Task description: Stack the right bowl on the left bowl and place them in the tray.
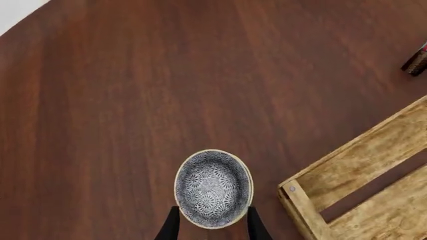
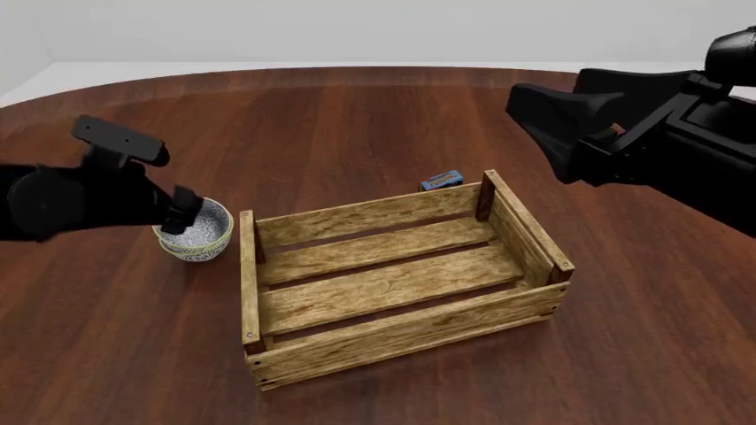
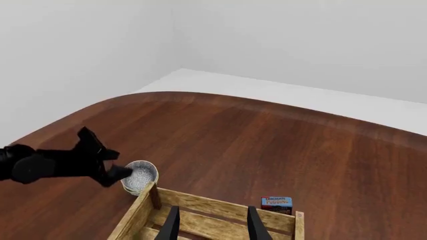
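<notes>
A speckled blue-grey bowl (image 2: 198,228) stands on the table just left of the tray (image 2: 402,209), with a second pale rim showing under it, so the right bowl looks nested in the left bowl. My left gripper (image 2: 186,218) is above and to the left of this stack. In the left wrist view the bowl (image 1: 213,187) lies between the two black fingers (image 1: 171,225), and the left gripper (image 1: 213,212) is spread wide, so it is open. The right gripper (image 3: 213,212) hangs open and high over the tray's far wall (image 3: 200,212), holding nothing.
A small blue pudding box (image 2: 441,180) lies behind the tray's far side and shows in the right wrist view too (image 3: 276,202). The tray's far left corner post (image 1: 293,192) stands close beside the bowl. The right arm (image 2: 638,124) is raised at the right.
</notes>
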Controlling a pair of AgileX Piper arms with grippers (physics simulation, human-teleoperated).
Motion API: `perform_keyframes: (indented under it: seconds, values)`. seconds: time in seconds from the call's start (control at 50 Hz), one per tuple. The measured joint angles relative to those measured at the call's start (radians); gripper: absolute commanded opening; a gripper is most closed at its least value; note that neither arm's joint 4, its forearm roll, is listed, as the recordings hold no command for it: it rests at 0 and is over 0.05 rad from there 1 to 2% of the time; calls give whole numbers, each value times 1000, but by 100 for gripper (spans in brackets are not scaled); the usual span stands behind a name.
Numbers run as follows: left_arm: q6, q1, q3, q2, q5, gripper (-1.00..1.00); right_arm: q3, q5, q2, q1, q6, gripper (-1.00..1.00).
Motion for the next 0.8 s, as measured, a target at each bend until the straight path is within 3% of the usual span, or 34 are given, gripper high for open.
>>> perform_keyframes:
  seconds: [0.34,0.8]
  values:
    - [100,-25,26,67,-60,100,0,-3,5,-2,-1,100]
    - [149,-32,47,212,-158,100,-2,-10,20,-4,-1,100]
